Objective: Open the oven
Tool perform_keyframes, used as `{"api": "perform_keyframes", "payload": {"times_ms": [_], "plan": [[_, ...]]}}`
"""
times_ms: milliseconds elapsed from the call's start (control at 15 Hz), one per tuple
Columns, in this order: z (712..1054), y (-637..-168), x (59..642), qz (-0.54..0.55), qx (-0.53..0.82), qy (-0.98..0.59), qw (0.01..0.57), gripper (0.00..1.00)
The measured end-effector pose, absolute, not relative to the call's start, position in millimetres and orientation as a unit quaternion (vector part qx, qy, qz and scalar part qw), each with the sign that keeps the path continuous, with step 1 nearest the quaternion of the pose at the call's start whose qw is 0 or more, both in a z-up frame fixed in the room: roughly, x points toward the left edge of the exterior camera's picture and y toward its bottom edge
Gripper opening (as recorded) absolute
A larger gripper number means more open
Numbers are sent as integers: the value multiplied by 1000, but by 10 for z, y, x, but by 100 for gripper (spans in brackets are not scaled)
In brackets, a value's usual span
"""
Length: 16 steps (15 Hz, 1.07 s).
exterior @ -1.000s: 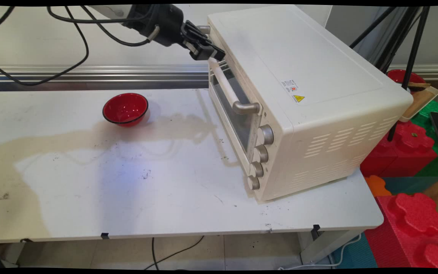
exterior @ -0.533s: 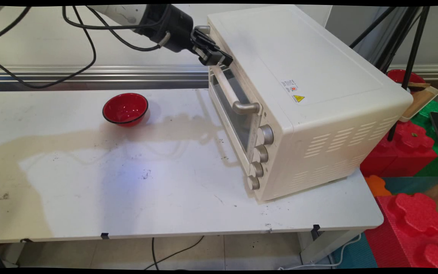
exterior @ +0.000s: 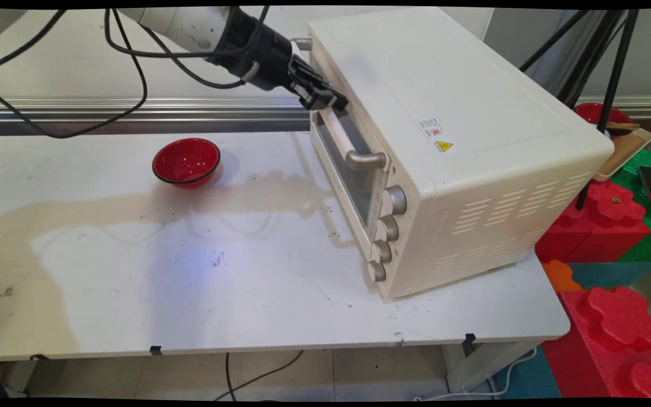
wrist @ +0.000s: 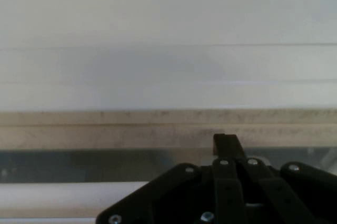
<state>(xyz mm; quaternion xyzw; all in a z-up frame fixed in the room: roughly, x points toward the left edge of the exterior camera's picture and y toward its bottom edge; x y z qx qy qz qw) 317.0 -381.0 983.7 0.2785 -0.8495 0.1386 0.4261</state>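
Main view: black two-finger gripper [exterior: 334, 103] pressed against the top front edge of the cream boxy toaster oven [exterior: 450, 141] above its door handle [exterior: 343, 138], red round bowl [exterior: 186, 161] well apart on the white surface [exterior: 190, 271]. Hand view: fingers [wrist: 225, 142] clenched together, touching the oven's front just over the pale handle bar.

I've got the toaster oven [exterior: 444, 141] sitting on the right end of the table [exterior: 218, 294], turned at an angle so its door faces left and toward the near edge. Its knobs [exterior: 386, 232] run in a column down the near end of the front, and the door handle [exterior: 341, 131] runs across the top of the door. My gripper [exterior: 325, 99] comes in from the upper left and sits about midway along that handle, up against the oven's top front edge. The bowl [exterior: 186, 161] is on the table left of the oven, toward the far edge, well apart from it. Off the table's right edge there's a stack of foam blocks [exterior: 608, 271].
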Motion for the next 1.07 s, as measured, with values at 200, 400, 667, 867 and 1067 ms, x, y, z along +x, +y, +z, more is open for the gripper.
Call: {"api": "perform_keyframes", "payload": {"times_ms": [200, 400, 667, 867, 1067], "plan": [[9771, -3788, 3186, 135, 282, -852, 420, 0], [9717, -3734, 3258, 134, 283, -856, 412, 0], [9657, -3640, 3393, 133, 284, -861, 400, 0], [9579, -3548, 3523, 130, 282, -869, 386, 0], [9497, -3446, 3636, 127, 282, -874, 374, 0]]}}
